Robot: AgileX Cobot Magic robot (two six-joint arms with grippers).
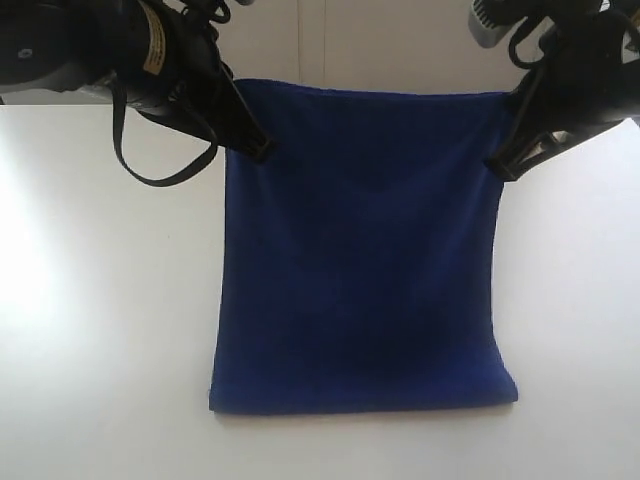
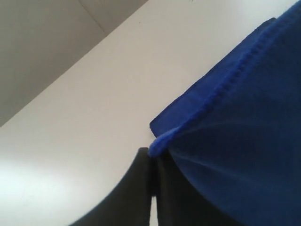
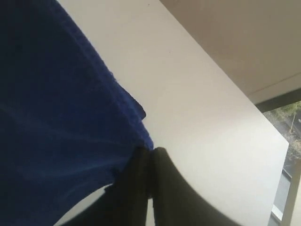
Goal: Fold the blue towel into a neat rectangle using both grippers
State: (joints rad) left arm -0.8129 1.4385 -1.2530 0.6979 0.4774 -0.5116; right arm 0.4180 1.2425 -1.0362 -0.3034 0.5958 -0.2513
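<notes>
The blue towel [image 1: 360,260] is in the middle of the white table [image 1: 100,300], its near edge flat on the surface and parallel to the table's front. Bare tabletop runs along both sides, and nothing lies on the cloth or blocks it. From that near edge the cloth rises to the two raised grippers. What shows of it is slightly longer near-to-far than it is wide, so its long axis points away from the front.

At the far left corner the left gripper [image 1: 258,150] is closed tight on the hem. The left wrist view shows a second layer of cloth underneath that corner. At the far right edge the right gripper [image 1: 502,168] is clamped on the towel in the same way. A black cable loop [image 1: 150,178] hangs from the left arm over bare table, just left of the towel and clear of it.
</notes>
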